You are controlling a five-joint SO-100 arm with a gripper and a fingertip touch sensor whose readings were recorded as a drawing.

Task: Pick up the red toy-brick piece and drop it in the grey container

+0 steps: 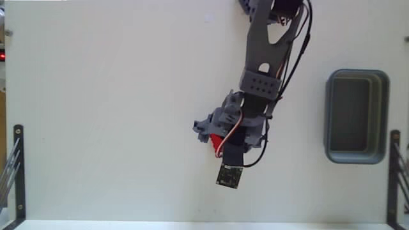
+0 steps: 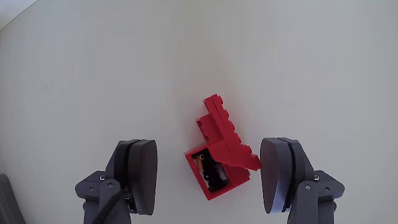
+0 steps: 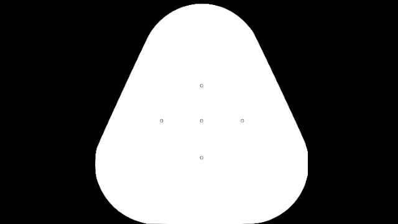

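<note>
The red toy-brick piece [image 2: 219, 153] lies on the white table between my two fingers in the wrist view, its stepped edge pointing away and a dark hollow on its near side. My gripper [image 2: 211, 177] is open, one finger [image 2: 138, 174] to the piece's left with a gap, the other finger [image 2: 280, 174] close to its right tip. In the fixed view the gripper [image 1: 214, 136] hangs over the piece, of which only a red sliver [image 1: 216, 141] shows. The grey container [image 1: 356, 116] stands far to the right, hollow empty.
The grey arm [image 1: 268, 51] reaches down from the top of the fixed view with black cables along it. Black metal brackets [image 1: 16, 167] stand at the table's lower left and lower right edges.
</note>
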